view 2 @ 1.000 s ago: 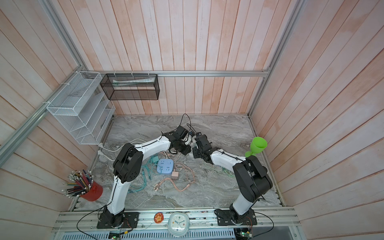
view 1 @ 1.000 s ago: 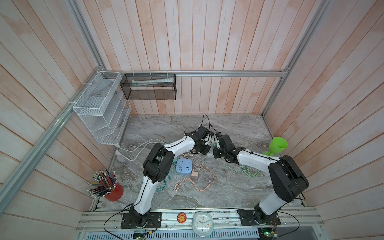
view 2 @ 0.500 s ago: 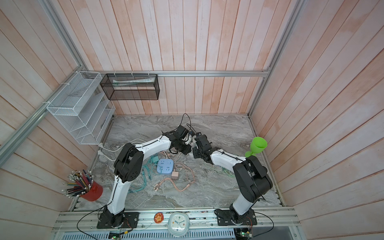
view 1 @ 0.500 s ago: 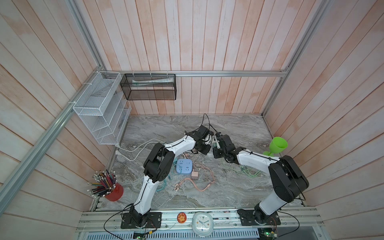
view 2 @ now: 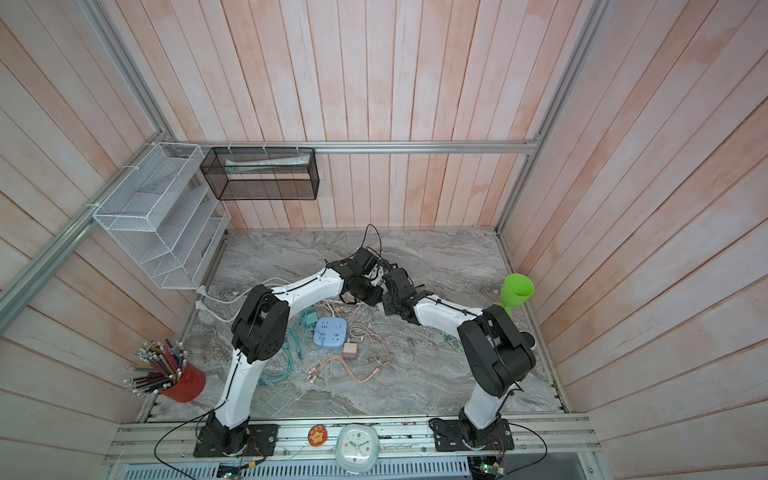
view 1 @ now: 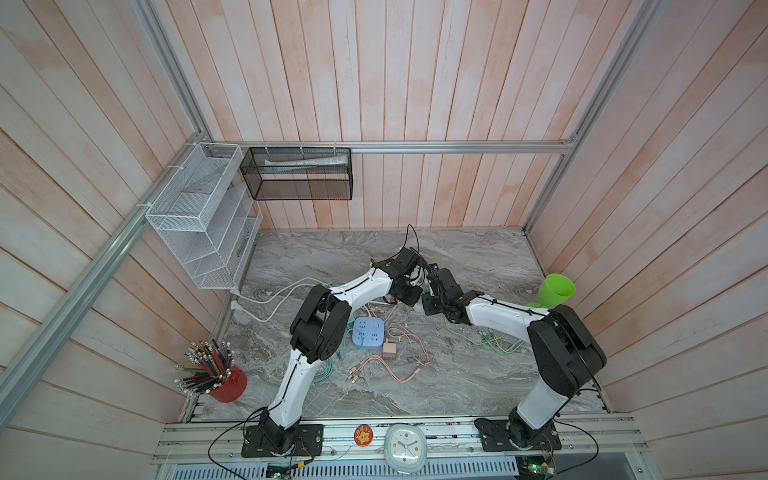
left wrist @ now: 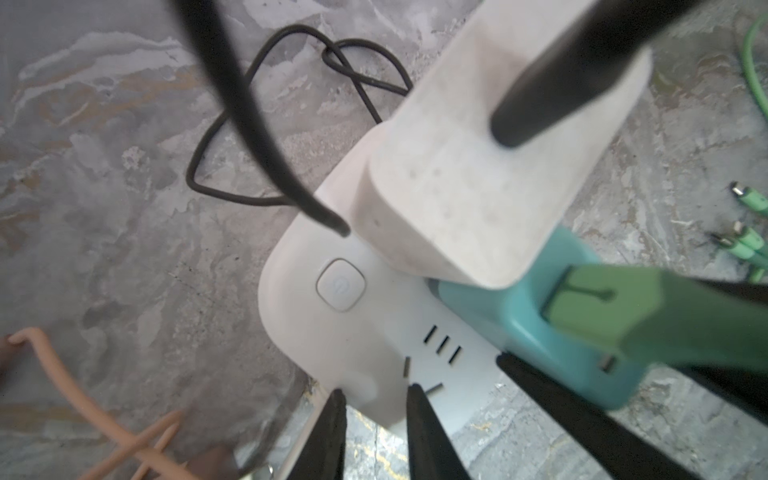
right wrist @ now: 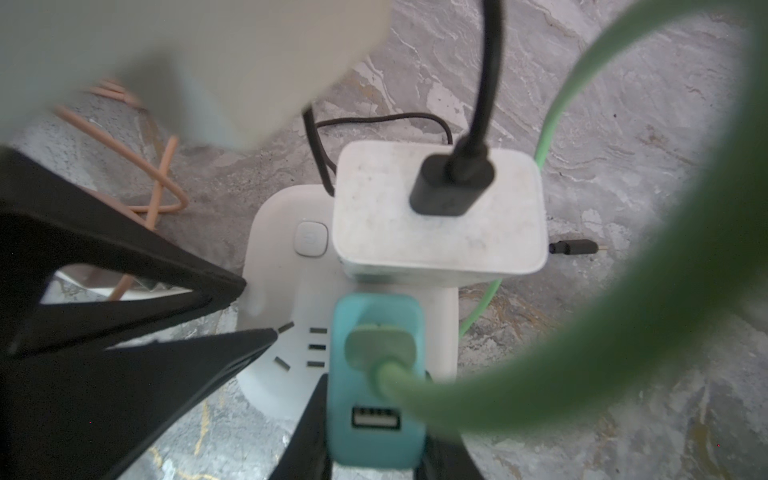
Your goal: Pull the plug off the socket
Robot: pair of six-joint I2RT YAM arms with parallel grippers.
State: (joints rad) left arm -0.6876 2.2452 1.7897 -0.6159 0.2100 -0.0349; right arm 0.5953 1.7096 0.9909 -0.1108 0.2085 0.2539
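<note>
Your two arms meet near the middle of the marble table (view 1: 478, 374), a bit toward the back wall. Both reach down to the same spot. That is where the white power strip (right wrist: 286, 286) lies flat on the table.

Your right gripper (right wrist: 374, 440) is squeezed onto the teal plug (right wrist: 345, 395). One black finger is on each side of it, and the plug fills the gap between them. The teal plug sits on top of the strip, near one end, and looks pushed all the way in. A thick green cable (right wrist: 623, 316) goes into its top and bends away in a big loop.

Right beside the teal plug stands a white charger (right wrist: 436, 224) with a black cable (right wrist: 486, 104) in its top. You cannot tell if the two touch. The power button (right wrist: 311, 240) is just beside the charger.

Your left gripper (left wrist: 376, 395) is partly open. Its two black tips press on the edge of the strip, on the side with the free slots. Nothing is pinched between them. It does not touch the teal plug.

In both top views the arms hide the white strip. A blue power strip (view 1: 368, 331) lies nearer the front, with pink cables (view 1: 409, 368) curled beside it, well apart from both grippers. A green cup (view 1: 557, 291) stands at the right edge of the table.
</note>
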